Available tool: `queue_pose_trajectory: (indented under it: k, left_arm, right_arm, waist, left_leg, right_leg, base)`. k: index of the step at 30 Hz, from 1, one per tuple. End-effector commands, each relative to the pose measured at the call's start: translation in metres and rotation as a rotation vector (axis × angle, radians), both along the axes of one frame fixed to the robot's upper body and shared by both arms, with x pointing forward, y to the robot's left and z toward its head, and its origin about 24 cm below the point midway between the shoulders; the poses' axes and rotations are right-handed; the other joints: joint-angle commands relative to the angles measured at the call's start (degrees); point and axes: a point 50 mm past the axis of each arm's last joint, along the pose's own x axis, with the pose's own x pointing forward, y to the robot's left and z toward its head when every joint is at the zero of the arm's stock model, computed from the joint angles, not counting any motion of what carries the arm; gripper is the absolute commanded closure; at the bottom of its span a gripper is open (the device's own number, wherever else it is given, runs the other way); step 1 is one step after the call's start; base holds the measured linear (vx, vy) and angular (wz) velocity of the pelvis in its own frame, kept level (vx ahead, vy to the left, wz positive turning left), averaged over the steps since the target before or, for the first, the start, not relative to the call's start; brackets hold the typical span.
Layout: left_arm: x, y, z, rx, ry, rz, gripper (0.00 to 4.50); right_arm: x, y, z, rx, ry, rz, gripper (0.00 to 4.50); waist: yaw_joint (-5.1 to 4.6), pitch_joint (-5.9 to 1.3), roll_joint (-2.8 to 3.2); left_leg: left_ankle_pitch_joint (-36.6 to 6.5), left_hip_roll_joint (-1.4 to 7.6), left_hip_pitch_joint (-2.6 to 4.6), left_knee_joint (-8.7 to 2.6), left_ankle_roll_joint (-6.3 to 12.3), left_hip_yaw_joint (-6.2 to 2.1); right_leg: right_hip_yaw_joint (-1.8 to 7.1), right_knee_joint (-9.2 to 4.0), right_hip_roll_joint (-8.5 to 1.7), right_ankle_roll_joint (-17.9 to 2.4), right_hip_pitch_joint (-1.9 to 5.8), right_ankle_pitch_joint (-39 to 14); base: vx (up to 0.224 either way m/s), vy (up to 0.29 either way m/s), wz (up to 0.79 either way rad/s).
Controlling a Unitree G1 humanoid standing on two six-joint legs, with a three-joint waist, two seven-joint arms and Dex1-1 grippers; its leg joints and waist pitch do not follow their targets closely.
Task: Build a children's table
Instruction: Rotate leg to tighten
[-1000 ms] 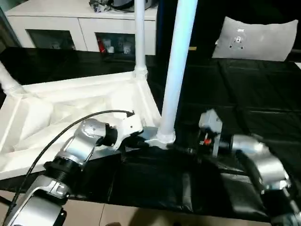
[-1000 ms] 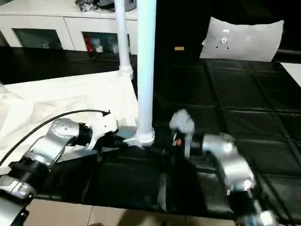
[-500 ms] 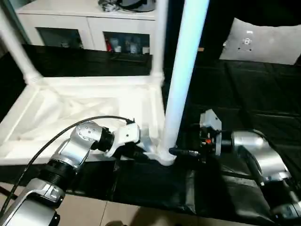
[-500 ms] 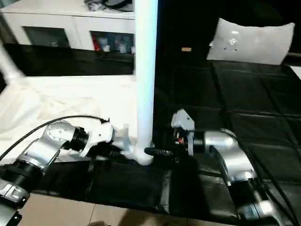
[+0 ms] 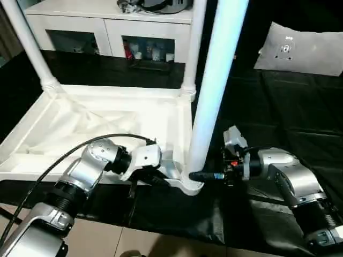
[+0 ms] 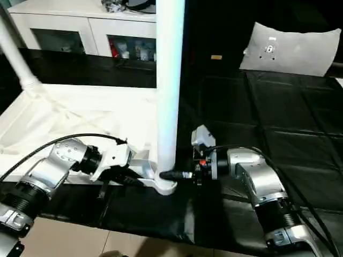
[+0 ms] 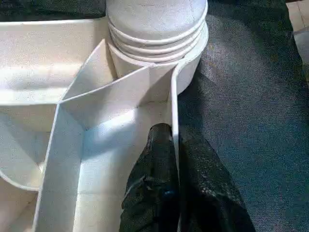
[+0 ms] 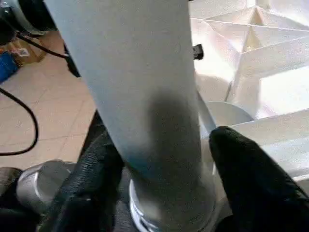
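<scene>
The children's table top (image 5: 107, 123) lies upside down on a black mat, ribbed underside up. Three white legs stand in its corner sockets: a near one (image 5: 214, 80), a far right one (image 5: 195, 43) and a far left one (image 5: 27, 43). My left gripper (image 5: 159, 182) is shut on the top's near rim wall (image 7: 173, 96), just beside the near leg's socket (image 7: 159, 34), one finger (image 7: 157, 159) inside the wall and one outside. My right gripper (image 5: 202, 175) reaches in from the right at the base of the near leg (image 8: 145, 96), its fingers (image 8: 241, 169) pressed on both sides.
A white cabinet (image 5: 107, 27) with shelves stands behind the mat. A grey cushion-like pad (image 5: 305, 51) lies at the far right. The black mat (image 5: 289, 112) stretches right of the table. A black cable (image 5: 69, 152) loops over my left forearm. Tiled floor (image 5: 107, 241) shows at the near edge.
My right gripper has moved in on the near leg's base and its fingers have closed onto it. The left gripper keeps its hold on the rim. The camera has shifted.
</scene>
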Motion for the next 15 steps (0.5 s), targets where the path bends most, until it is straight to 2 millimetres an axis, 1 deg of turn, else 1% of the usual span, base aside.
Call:
queue_pose_trajectory:
  k: [1,4,6,7,9,12,13,14,15]
  left_arm:
    - [-0.0025,-0.0074,0.0017,0.011,-0.002,-0.072,4.50]
    - [-0.0028,-0.0065,0.0013,0.014,-0.002,-0.070,4.50]
    - [-0.0029,-0.0059,0.0011,0.016,-0.001,-0.069,4.50]
    - [-0.0029,-0.0057,0.0009,0.015,0.001,-0.066,4.50]
    - [-0.0026,-0.0058,0.0009,0.005,0.006,-0.051,4.50]
    - [-0.0015,-0.0081,0.0017,-0.018,0.013,-0.018,4.50]
    - [-0.0005,-0.0105,0.0024,-0.033,0.014,0.008,4.50]
    - [0.0032,-0.0154,0.0040,-0.060,0.013,0.075,4.50]
    - [0.0035,-0.0157,0.0041,-0.062,0.013,0.080,4.50]
  right_arm:
    - [0.0028,-0.0006,0.0042,-0.008,0.006,0.010,1.85]
    - [0.0021,-0.0005,0.0037,-0.011,0.017,0.018,2.05]
    - [0.0020,-0.0005,0.0034,-0.011,0.021,0.020,2.28]
    - [0.0017,-0.0003,0.0032,-0.011,0.025,0.022,2.37]
    - [0.0008,0.0001,0.0023,-0.011,0.035,0.029,2.40]
    - [-0.0018,0.0023,0.0014,0.000,0.050,0.033,2.44]
    - [-0.0039,0.0042,0.0007,0.013,0.061,0.025,2.45]
    - [-0.0063,0.0087,-0.0009,0.033,0.070,-0.015,2.45]
    - [-0.0064,0.0090,-0.0011,0.035,0.070,-0.019,2.45]
  waist:
    - [-0.13,-3.55,-0.82]
    - [-0.11,-3.51,-0.86]
    - [-0.10,-3.52,-0.87]
    - [-0.11,-3.47,-0.99]
    - [-0.10,-3.44,-0.90]
    - [-0.15,-3.35,-0.94]
    - [-0.15,-3.33,-0.85]
    - [-0.11,-3.27,-0.94]
    - [-0.11,-3.28,-0.90]
  left_leg:
    - [-7.39,2.00,-0.24,-4.00,4.15,-0.02]
    - [-7.36,2.00,-0.33,-4.00,4.18,-0.02]
    - [-7.29,1.98,-0.29,-4.00,4.13,-0.03]
    - [-7.33,1.95,-0.30,-4.01,4.10,0.00]
    - [-7.43,1.98,-0.25,-4.04,4.07,-0.03]
    - [-7.43,2.00,-0.27,-4.08,4.00,-0.02]
    - [-7.62,2.01,-0.22,-4.09,3.96,-0.01]
    - [-7.45,2.04,-0.23,-4.13,3.89,-0.03]
    - [-7.48,2.08,-0.16,-4.13,3.84,0.02]
  right_leg:
    - [3.26,-4.27,-3.54,-8.81,3.46,-19.89]
    - [3.28,-4.23,-3.58,-8.80,3.48,-19.55]
    - [3.27,-4.24,-3.60,-8.71,3.49,-19.72]
    - [3.28,-4.32,-3.59,-8.53,3.46,-20.14]
    - [3.26,-4.37,-3.60,-8.38,3.42,-20.64]
    - [3.28,-4.34,-3.53,-8.41,3.43,-20.44]
    - [3.32,-4.46,-3.57,-8.29,3.42,-20.76]
    - [3.37,-4.43,-3.55,-8.25,3.41,-20.60]
    - [3.43,-4.41,-3.58,-8.25,3.31,-20.56]
  base:
    - [0.000,0.000,0.00]
    - [0.000,0.000,0.00]
    - [0.000,0.000,0.00]
    - [0.000,0.000,0.00]
    - [0.000,0.000,0.00]
    - [0.000,0.000,0.00]
    - [0.000,0.000,0.00]
    - [0.000,0.000,0.00]
    - [0.000,0.000,0.00]
